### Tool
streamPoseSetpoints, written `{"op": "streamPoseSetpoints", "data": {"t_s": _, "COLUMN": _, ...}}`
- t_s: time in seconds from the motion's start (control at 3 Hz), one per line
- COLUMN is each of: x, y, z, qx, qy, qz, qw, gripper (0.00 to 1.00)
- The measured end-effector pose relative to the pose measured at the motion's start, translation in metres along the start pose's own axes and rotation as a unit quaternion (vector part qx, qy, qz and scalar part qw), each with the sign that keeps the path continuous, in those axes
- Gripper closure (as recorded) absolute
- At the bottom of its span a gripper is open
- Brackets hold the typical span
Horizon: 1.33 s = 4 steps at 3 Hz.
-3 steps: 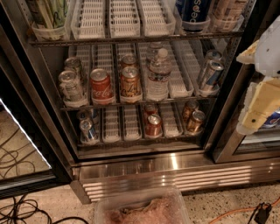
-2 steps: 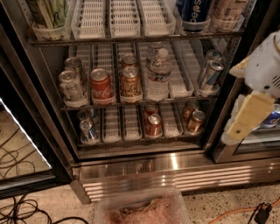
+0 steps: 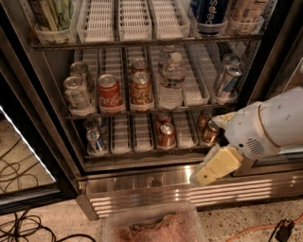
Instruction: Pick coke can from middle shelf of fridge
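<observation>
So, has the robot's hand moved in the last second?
Yes. The hand has swung down and left, from middle shelf height to the fridge's steel base.

Blue can (image 3: 210, 12): "pepsi"; coke can (image 3: 110, 96): "Coca-Cola".

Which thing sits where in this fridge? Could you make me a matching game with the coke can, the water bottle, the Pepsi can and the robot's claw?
Things:
1. coke can
2. water bottle
3. Pepsi can
4. claw

Places:
A. on the shelf above, at the right
B. low at the right, outside, in front of the ribbed steel base
C. on the middle shelf, just left of the orange-brown can
D. on the middle shelf, just right of the orange-brown can

Pairs: 1-C, 2-D, 3-A, 4-B.
</observation>
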<state>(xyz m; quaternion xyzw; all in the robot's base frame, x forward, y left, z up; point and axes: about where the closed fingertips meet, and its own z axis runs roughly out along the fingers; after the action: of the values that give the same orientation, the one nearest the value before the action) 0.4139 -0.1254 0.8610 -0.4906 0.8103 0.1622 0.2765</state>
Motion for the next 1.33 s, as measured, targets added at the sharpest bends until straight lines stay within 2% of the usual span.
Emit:
{"op": "streamPoseSetpoints", "data": {"t_s": 0.33, "x": -0.023, "y": -0.005, "z": 0.001, "qx": 0.015, "qy": -0.046, "qz": 0.017, "qw": 0.9987, "gripper": 0.0}}
{"op": "streamPoseSetpoints", "data": {"t_s": 0.67, "x": -0.023, "y": -0.005, "z": 0.001, "qx": 0.015, "qy": -0.046, "qz": 0.017, "qw": 0.9987, "gripper": 0.0}}
{"op": "streamPoseSetpoints", "data": {"t_s": 1.0, "x": -0.041, "y": 0.001, "z": 0.012, "qx": 0.006, "qy": -0.071, "qz": 0.005, "qw": 0.9974, "gripper": 0.0}}
{"op": "streamPoseSetpoints", "data": {"t_s": 1.33, "x": -0.077, "y": 0.012, "z": 0.034, "qx": -0.015, "qy": -0.132, "qz": -0.011, "qw": 0.991, "gripper": 0.0}}
